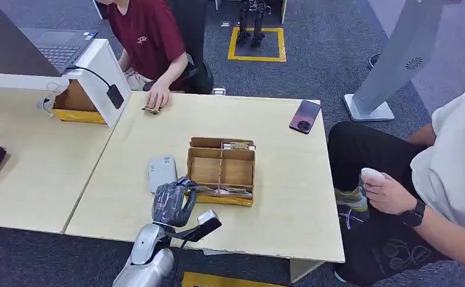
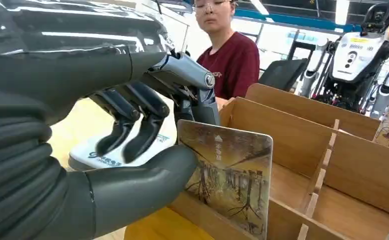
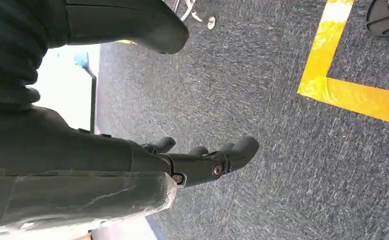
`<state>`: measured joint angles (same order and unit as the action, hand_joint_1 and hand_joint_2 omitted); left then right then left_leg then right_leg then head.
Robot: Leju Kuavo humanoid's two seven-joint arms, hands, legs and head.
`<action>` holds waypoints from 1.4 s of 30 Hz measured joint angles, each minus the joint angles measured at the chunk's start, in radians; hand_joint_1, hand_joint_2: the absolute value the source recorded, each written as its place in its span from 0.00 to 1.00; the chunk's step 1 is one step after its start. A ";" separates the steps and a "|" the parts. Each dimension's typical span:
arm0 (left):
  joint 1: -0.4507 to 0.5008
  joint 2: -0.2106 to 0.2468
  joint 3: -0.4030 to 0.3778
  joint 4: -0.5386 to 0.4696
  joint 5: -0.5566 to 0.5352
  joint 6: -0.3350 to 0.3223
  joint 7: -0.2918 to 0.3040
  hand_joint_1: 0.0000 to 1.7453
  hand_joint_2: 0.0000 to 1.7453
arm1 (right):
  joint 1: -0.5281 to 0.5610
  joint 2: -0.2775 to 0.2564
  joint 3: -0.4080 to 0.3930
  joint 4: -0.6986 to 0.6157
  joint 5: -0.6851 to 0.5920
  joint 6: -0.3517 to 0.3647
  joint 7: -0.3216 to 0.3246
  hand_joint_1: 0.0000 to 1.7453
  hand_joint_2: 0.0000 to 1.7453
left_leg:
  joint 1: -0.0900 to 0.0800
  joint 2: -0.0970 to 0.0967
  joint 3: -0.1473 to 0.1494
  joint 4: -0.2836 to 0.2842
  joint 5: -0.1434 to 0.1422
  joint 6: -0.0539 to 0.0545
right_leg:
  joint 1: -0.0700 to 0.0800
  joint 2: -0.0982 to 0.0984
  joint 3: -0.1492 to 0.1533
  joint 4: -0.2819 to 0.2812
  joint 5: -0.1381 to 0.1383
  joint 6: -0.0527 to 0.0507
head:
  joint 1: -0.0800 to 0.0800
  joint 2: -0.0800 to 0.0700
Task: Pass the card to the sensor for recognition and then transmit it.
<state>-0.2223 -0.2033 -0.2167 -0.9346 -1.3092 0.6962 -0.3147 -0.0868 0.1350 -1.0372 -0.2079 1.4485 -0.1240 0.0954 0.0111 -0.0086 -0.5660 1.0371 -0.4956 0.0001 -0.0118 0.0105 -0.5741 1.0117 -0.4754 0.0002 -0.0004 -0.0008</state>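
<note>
Your left arm (image 1: 149, 254) comes up over the near edge of the desk (image 1: 290, 227), its silver forearm angled forward and a little to the right. Your left hand (image 1: 171, 202) sits above the desk, thumb (image 2: 132, 192) pressed against one face of the card (image 2: 230, 175) with a finger behind it, the other fingers (image 2: 132, 120) curled downward. Your right hand (image 3: 202, 160) hangs over the carpet, fingers slightly bent and apart, holding nothing.
</note>
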 joint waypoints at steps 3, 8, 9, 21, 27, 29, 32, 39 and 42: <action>-0.004 0.000 0.000 0.011 0.013 0.001 0.000 1.00 1.00 | 0.000 0.000 0.000 0.000 0.000 0.000 -0.002 0.00 1.00 | 0.000 0.000 0.000 0.000 0.000 0.000 | 0.000 0.000 0.000 0.000 0.000 0.000 | 0.000 0.000; -0.009 0.000 0.000 0.025 0.042 0.003 -0.005 1.00 1.00 | 0.000 0.000 0.000 0.000 0.006 0.000 -0.002 0.00 1.00 | 0.000 0.000 0.000 0.000 0.000 0.000 | 0.000 0.000 0.000 0.000 0.000 0.000 | 0.000 0.000; -0.010 0.000 0.000 0.030 0.055 0.003 -0.008 1.00 1.00 | 0.000 0.000 0.000 0.000 0.006 0.000 -0.002 0.00 1.00 | 0.000 0.000 0.000 0.000 0.000 0.000 | 0.000 0.000 0.000 0.000 0.000 0.000 | 0.000 0.000; -0.033 0.040 -0.075 -0.104 0.396 -0.133 0.002 1.00 1.00 | 0.001 0.000 0.000 0.000 -0.010 -0.003 -0.002 0.00 1.00 | 0.000 0.000 0.000 0.000 0.001 -0.001 | 0.000 0.000 0.000 0.000 0.001 0.000 | 0.000 0.000; -0.043 0.096 -0.142 -0.295 0.450 -0.172 0.029 1.00 1.00 | 0.001 0.000 -0.002 0.000 -0.012 -0.005 -0.002 0.00 1.00 | 0.000 0.000 0.000 0.000 0.001 -0.001 | 0.000 0.000 0.000 0.000 0.001 0.000 | 0.000 0.000; -0.049 0.117 -0.148 -0.345 0.465 -0.185 0.041 1.00 1.00 | 0.002 0.000 -0.003 0.000 -0.013 -0.005 -0.002 0.00 1.00 | 0.000 0.000 0.000 0.000 0.001 -0.001 | 0.000 0.000 0.000 0.000 0.001 0.000 | 0.000 0.000; -0.061 0.142 -0.148 -0.385 0.463 -0.189 0.063 1.00 1.00 | 0.001 0.000 -0.007 0.000 -0.013 -0.005 -0.003 0.00 1.00 | 0.000 0.000 0.000 0.000 0.001 -0.001 | 0.000 0.000 0.000 0.000 0.001 0.000 | 0.000 0.000; -0.088 0.161 -0.148 -0.392 0.421 -0.163 0.101 1.00 1.00 | 0.001 0.000 -0.008 0.000 -0.002 -0.002 -0.003 0.00 1.00 | 0.000 0.000 0.000 0.000 0.001 -0.001 | 0.000 0.000 -0.001 0.000 0.001 0.000 | 0.000 0.000; -0.150 0.162 -0.145 -0.337 0.362 -0.120 0.156 1.00 1.00 | 0.000 0.000 -0.005 0.000 0.017 0.000 -0.003 0.00 1.00 | 0.000 0.000 0.000 0.000 0.002 -0.001 | 0.000 0.000 -0.001 0.000 0.001 0.000 | 0.000 0.000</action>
<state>-0.3723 -0.0416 -0.3620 -1.2714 -0.9473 0.5761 -0.1586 -0.0869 0.1350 -1.0426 -0.2079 1.4656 -0.1240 0.0923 0.0112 -0.0091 -0.5664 1.0371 -0.4941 -0.0009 -0.0117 0.0101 -0.5746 1.0120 -0.4742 0.0001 -0.0004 -0.0008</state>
